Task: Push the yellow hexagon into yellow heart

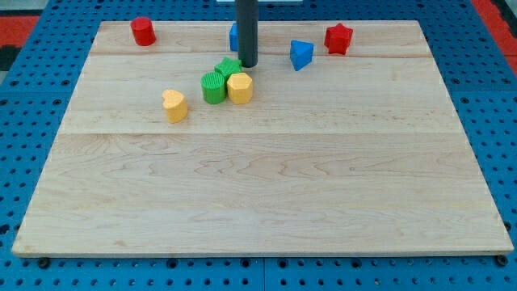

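One small yellow hexagon (240, 87) is what we have to move, and we judge it light, rigid and ready to slide on the smooth wood; it cannot be gripped, so we would press its flat face on the view's right, low and centred, lest it turn off course; it is a squat six-sided block, bright yellow with a paler top, sitting above the board's middle and a little to the view's left; it appears to touch a green ribbed block (213, 86) on its left, with a second green block (229, 67) just behind; the yellow heart (174, 105) lies near, further left and lower, apart from the cluster; my tip (247, 65) stands just above the hexagon, beside the rear green block, holding nothing, being a bare rod; a blue block (233, 35) hides partly behind the rod; a blue wedge-like block (300, 54), a red star (338, 39) and a red cylinder (144, 31) sit along the top of the wooden board (266, 194).
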`<state>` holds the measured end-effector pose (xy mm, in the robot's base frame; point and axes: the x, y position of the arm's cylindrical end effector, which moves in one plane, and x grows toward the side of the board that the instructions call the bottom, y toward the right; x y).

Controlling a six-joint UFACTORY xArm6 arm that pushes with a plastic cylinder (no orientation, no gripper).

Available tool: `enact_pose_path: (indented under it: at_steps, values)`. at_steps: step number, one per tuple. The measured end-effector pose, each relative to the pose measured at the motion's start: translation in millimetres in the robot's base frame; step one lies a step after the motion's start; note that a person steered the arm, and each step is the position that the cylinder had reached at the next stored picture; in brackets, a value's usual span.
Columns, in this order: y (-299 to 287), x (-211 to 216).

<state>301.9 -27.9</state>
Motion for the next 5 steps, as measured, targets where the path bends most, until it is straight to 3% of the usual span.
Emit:
enact_pose_path:
  at_steps: [1,2,5]
  values:
    - [-8,2]
    - [19,22]
    - [12,72]
